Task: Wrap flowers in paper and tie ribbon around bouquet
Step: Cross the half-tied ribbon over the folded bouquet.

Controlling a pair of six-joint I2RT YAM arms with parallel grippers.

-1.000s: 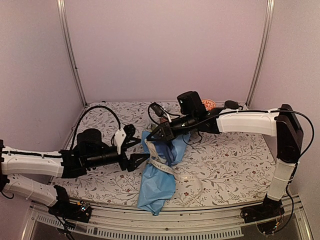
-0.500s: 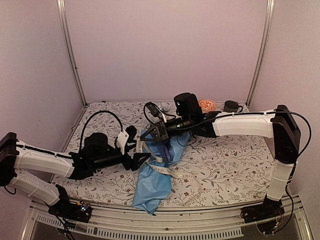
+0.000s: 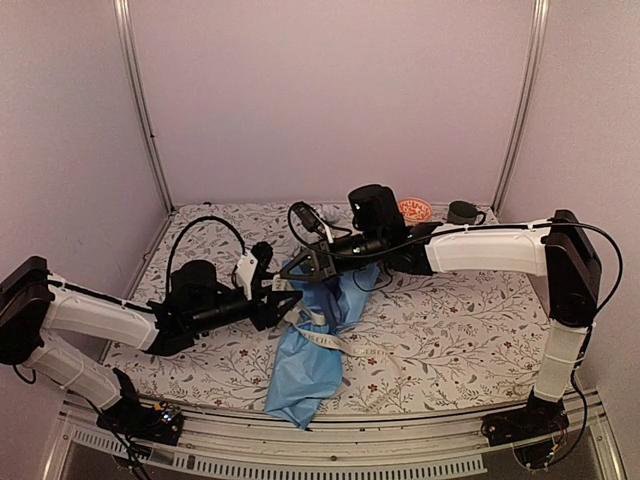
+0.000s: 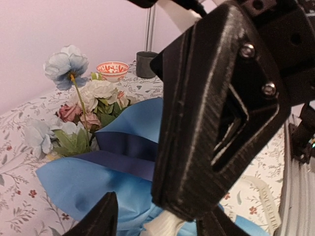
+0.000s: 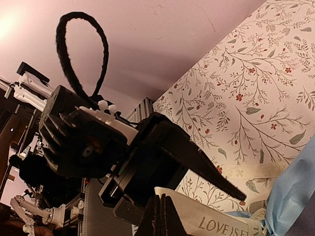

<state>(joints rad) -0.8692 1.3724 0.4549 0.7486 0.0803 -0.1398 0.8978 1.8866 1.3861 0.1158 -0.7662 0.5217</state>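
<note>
The bouquet lies mid-table, its light blue paper (image 3: 310,360) wrapped as a cone with a navy inner fold (image 4: 118,147). White, pink and pale blue flowers (image 4: 88,108) stick out at its far end. The cream ribbon (image 3: 345,345) trails across the paper. My right gripper (image 3: 292,274) is shut on the ribbon (image 5: 221,223) close to its end, above the cone's upper part. My left gripper (image 3: 282,298) sits right beside it. In the left wrist view its jaws stand apart on either side of the pinched ribbon (image 4: 170,225) and the right gripper's fingers (image 4: 197,123).
A red-patterned bowl (image 3: 414,209) and a dark cup (image 3: 462,212) stand at the back right. A black cable loop (image 3: 205,235) arches over the left arm. The leaf-printed tablecloth (image 3: 470,320) covers the table, with a metal rail (image 3: 350,455) along its near edge.
My left gripper has moved sideways and slightly down beside the right gripper, and its jaws have narrowed. The right gripper shifted slightly left, still holding the ribbon.
</note>
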